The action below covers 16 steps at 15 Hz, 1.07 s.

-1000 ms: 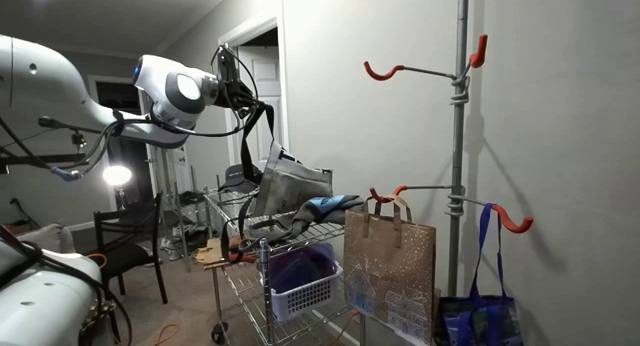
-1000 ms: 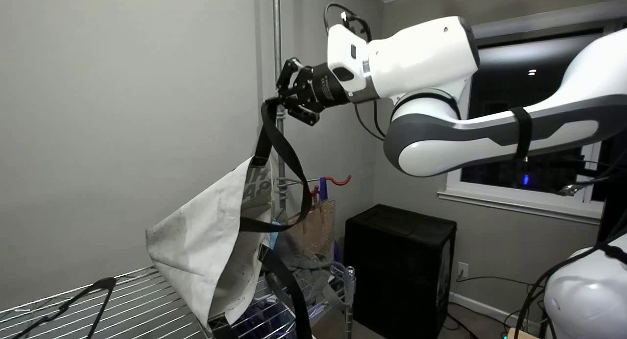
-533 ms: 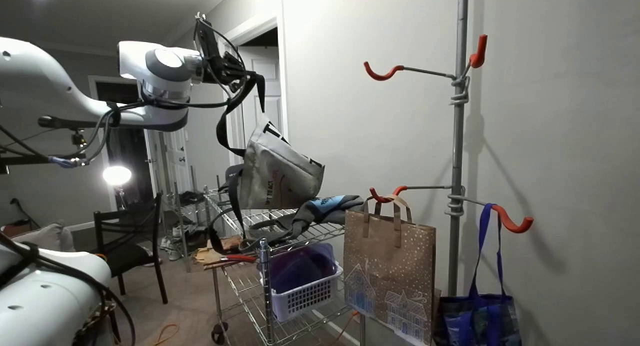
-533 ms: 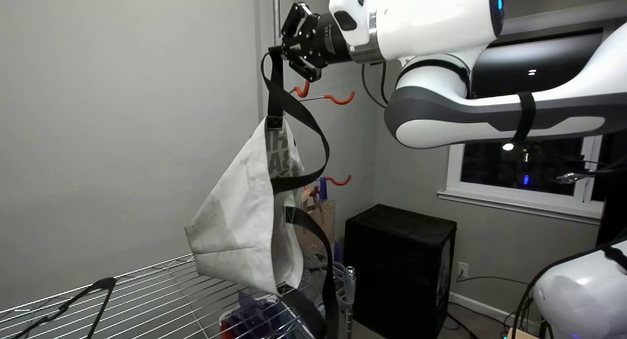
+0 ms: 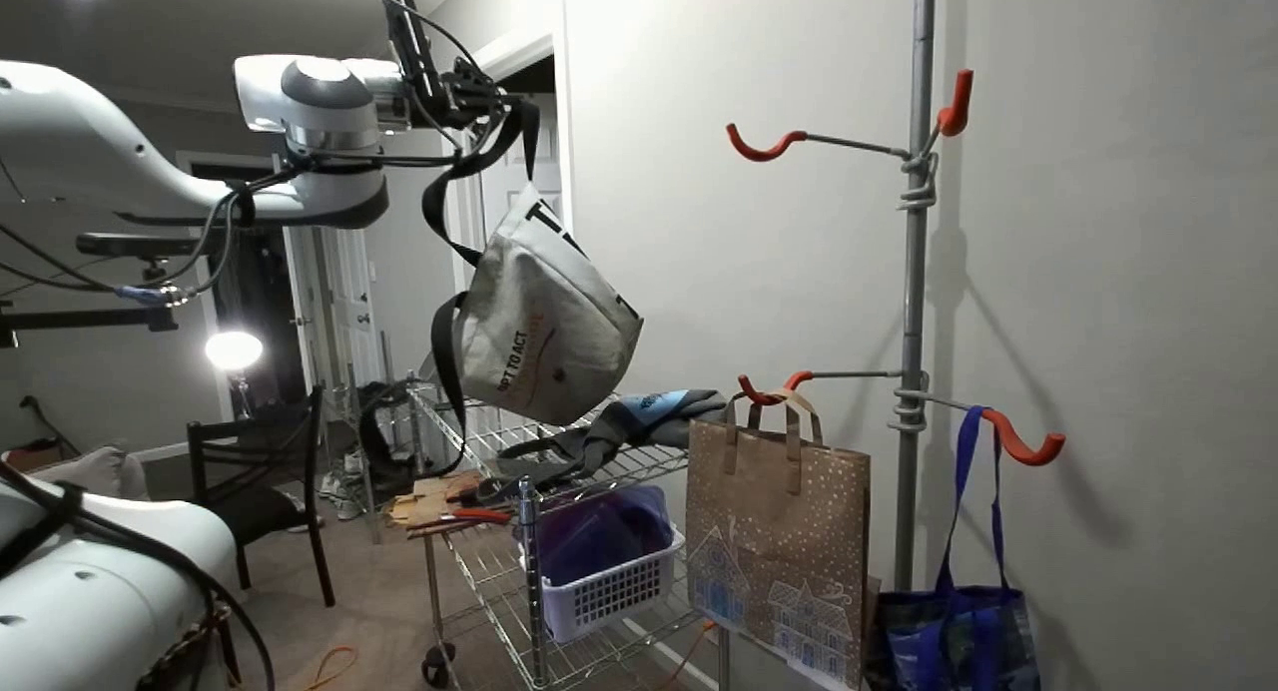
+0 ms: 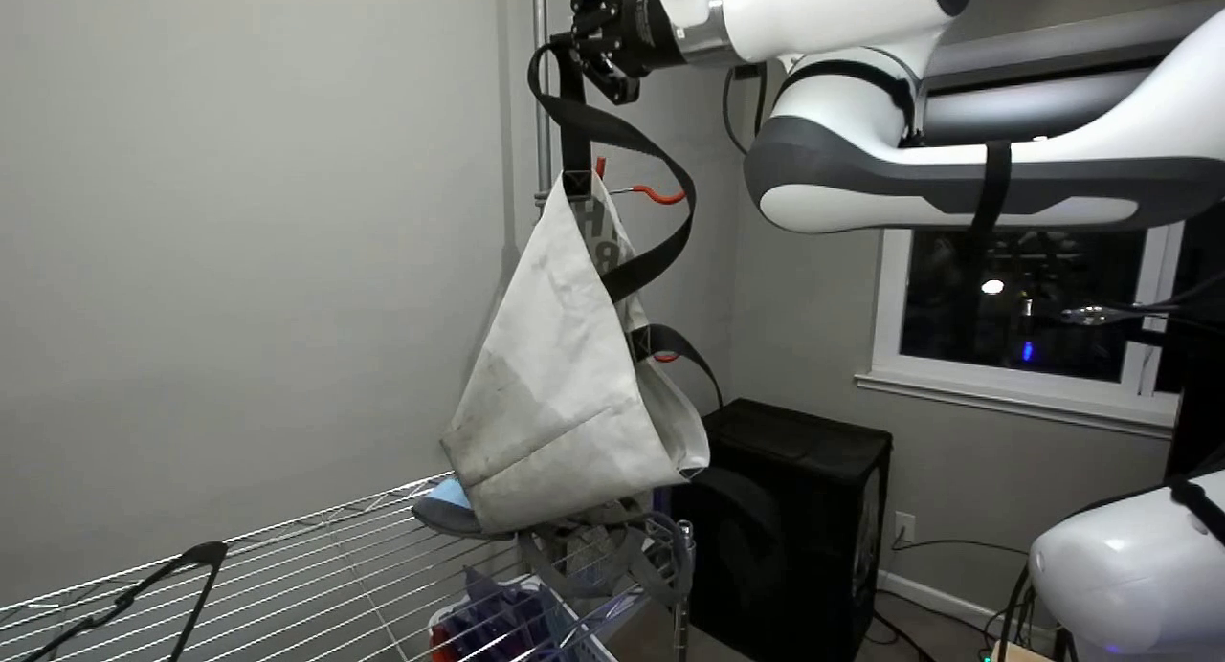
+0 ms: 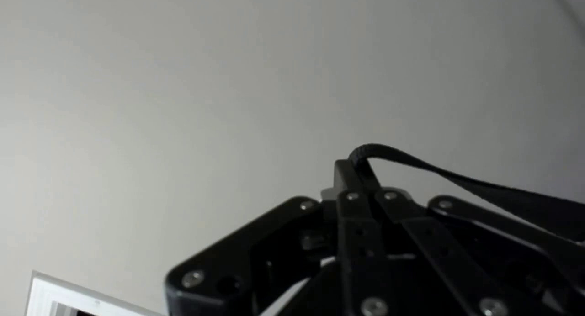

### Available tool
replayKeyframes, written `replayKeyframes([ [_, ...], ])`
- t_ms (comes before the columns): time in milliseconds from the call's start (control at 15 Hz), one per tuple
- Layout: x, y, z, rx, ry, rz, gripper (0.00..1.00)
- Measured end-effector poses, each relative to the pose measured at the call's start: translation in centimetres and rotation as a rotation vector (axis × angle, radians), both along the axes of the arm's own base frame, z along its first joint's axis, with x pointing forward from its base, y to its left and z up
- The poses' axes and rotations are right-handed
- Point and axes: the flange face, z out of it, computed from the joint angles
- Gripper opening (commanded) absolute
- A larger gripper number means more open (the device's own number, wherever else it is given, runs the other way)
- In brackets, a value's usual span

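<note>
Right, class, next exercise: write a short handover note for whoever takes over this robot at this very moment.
Gripper: closed on the black strap of the pale tote bag.
Things: the tote hangs tilted above the wire rack; the paper bag and blue-handled bag hang from red hooks on the pole.
Done: the tote is held up and looks clear of the rack.
Left: it is not yet set down or released.

I'm holding the bag by one black strap, pinched in the gripper, and it's hanging tilted over the rack. Its off-white cloth is showing me dark lettering and grey smudges, its mouth is gaping sideways, and the second strap is dangling loose.
</note>
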Motion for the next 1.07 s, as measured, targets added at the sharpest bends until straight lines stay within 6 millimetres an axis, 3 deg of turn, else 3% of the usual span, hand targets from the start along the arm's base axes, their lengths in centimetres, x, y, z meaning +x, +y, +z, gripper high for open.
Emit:
replayKeyframes([
  [267, 0.5, -2.1, 3.1, 0.072, -0.003, -0.122, 0.0],
  [667, 2.0, -7.2, 7.3, 0.166, -0.005, -0.304, 0.0],
  [1067, 5.5, -12.6, 9.2, 0.212, 0.03, -0.356, 0.0],
])
